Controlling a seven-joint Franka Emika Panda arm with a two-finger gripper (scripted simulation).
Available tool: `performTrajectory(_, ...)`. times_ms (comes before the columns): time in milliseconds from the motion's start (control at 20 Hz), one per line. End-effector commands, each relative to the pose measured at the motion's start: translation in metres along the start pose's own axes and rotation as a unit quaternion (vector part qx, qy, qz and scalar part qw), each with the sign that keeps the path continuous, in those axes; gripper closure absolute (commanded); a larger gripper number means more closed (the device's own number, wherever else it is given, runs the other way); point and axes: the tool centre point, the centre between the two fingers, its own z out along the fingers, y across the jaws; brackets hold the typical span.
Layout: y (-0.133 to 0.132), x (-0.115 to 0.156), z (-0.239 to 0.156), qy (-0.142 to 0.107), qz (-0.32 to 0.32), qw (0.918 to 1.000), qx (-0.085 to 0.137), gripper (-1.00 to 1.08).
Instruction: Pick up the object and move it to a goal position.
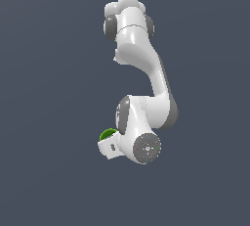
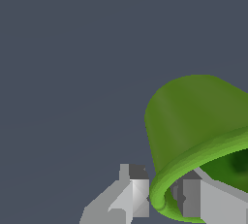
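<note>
The object, a small bright green cup (image 2: 198,116), fills one side of the wrist view, tilted, with its thick rim lip and dark inside facing the camera. My gripper (image 2: 162,196) straddles the cup's wall: one finger (image 2: 135,191) is outside it and the other finger (image 2: 191,199) reaches inside the rim, both pressed close to the lip. In the exterior view only a sliver of the cup (image 1: 107,134) shows beside the white hand (image 1: 109,148), low on the exterior view's left of the arm. The fingertips themselves are hidden there.
The white arm (image 1: 141,58) folds down from the top of the exterior view, with its wrist joint (image 1: 146,147) facing the camera. Everything around is a plain dark grey-blue background with no edges or other objects visible.
</note>
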Motion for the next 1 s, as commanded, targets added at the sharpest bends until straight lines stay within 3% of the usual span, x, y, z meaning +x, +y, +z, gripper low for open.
performTrajectory(0, -0.001, 0.0, -0.003, 0.003, 0.0, 1.0, 0.0, 1.08)
performTrajectory(450, -0.013, 0.0, -0.045, 0.05, 0.013, 0.9986, 0.009, 1.08)
performTrajectory(950, -0.037, -0.016, -0.143, 0.16, 0.041, 0.9858, 0.029, 1.08)
